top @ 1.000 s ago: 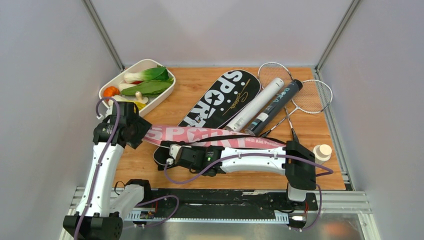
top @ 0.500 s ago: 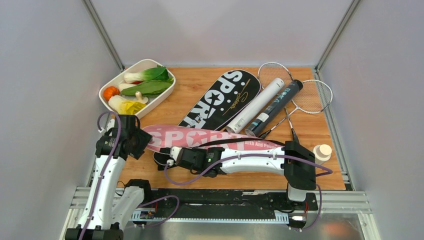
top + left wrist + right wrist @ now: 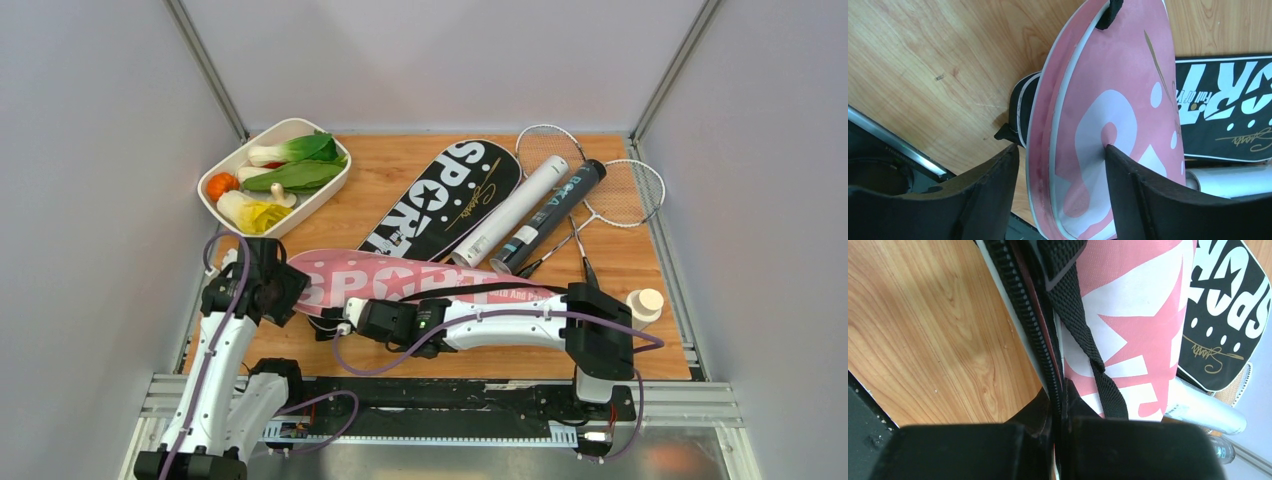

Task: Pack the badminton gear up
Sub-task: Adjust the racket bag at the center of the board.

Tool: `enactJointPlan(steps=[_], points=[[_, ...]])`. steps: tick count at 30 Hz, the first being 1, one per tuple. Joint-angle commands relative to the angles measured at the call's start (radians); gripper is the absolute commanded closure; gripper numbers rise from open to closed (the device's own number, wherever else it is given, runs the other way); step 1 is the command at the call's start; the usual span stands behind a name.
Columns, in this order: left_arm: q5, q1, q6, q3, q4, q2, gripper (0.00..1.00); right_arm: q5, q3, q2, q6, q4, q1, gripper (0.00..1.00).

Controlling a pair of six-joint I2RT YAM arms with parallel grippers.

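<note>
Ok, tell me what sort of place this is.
Likely a robot test cell, not a court: a wooden tabletop walled by plain grey panels, a metal rail along its near edge, and staged props, a pink cover near a dish of vegetables.

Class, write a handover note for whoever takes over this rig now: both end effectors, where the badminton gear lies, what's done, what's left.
Left end effector: open, straddling the pink cover at its rounded end.
Right end effector: shut on that cover's zipper edge.
Behind: black cover, white tube, black tube, rackets, all loose.
Done: nothing visibly packed. Left: rackets into covers.
</note>
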Motion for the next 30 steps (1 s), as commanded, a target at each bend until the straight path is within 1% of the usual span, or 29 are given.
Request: enactJointPlan(steps=[1,3,5,6,8,9,11,12,13,14,15,16,17,18,19,20,21,23,25,28,30], points=[[-0.049,0.006,0.004,0.036,-0.038,-0.026,0.26,-0.017,-0.001,-0.059,0.039,0.084,-0.004,1.0],[-0.076,0.006,0.02,0.041,-0.003,-0.043,0.23,-0.037,-0.006,-0.066,0.044,0.096,-0.005,1.0],[-0.059,0.006,0.022,0.001,0.064,-0.069,0.23,-0.047,-0.019,-0.076,0.046,0.108,-0.005,1.0],[-0.03,0.006,0.012,-0.037,0.081,-0.091,0.25,-0.051,-0.026,-0.083,0.046,0.114,-0.005,1.0],[0.02,0.006,-0.007,-0.092,0.141,-0.131,0.33,-0.06,-0.037,-0.094,0.047,0.119,-0.006,1.0],[0.035,0.006,-0.013,-0.123,0.15,-0.164,0.35,-0.064,-0.041,-0.099,0.048,0.121,-0.009,1.0],[0.026,0.006,-0.037,-0.148,0.152,-0.216,0.46,-0.074,-0.044,-0.113,0.056,0.123,-0.015,1.0],[0.02,0.006,-0.054,-0.152,0.144,-0.233,0.58,-0.079,-0.042,-0.119,0.06,0.125,-0.016,1.0],[0.011,0.006,-0.064,-0.153,0.142,-0.265,0.64,-0.079,-0.039,-0.125,0.067,0.126,-0.017,0.98],[0.011,0.006,-0.083,-0.153,0.138,-0.28,0.79,-0.081,-0.036,-0.13,0.076,0.127,-0.017,0.93],[0.012,0.006,-0.093,-0.15,0.137,-0.301,0.86,-0.091,-0.028,-0.136,0.088,0.127,-0.017,0.86],[0.014,0.006,-0.112,-0.146,0.133,-0.303,0.96,-0.117,-0.022,-0.148,0.102,0.126,-0.017,0.74],[0.023,0.006,-0.118,-0.141,0.128,-0.297,0.98,-0.16,-0.017,-0.164,0.118,0.125,-0.017,0.64],[0.028,0.006,-0.126,-0.138,0.126,-0.291,0.99,-0.235,-0.012,-0.188,0.136,0.129,-0.018,0.55],[0.038,0.006,-0.128,-0.136,0.127,-0.278,1.0,-0.309,-0.008,-0.221,0.151,0.134,-0.022,0.43],[0.044,0.006,-0.131,-0.136,0.132,-0.274,1.0,-0.379,-0.008,-0.242,0.17,0.15,-0.026,0.36],[0.052,0.007,-0.133,-0.14,0.135,-0.269,1.0,-0.423,-0.009,-0.262,0.193,0.17,-0.03,0.32],[0.059,0.006,-0.138,-0.146,0.142,-0.272,1.0,-0.424,0.001,-0.28,0.23,0.203,-0.035,0.31],[0.057,0.006,-0.14,-0.149,0.143,-0.279,1.0,-0.401,0.013,-0.277,0.234,0.235,-0.036,0.32],[0.053,0.006,-0.142,-0.149,0.133,-0.286,1.0,-0.373,0.022,-0.236,0.193,0.287,-0.038,0.34],[0.051,0.006,-0.147,-0.144,0.122,-0.283,1.0,-0.385,0.033,-0.196,0.155,0.308,-0.038,0.36]])
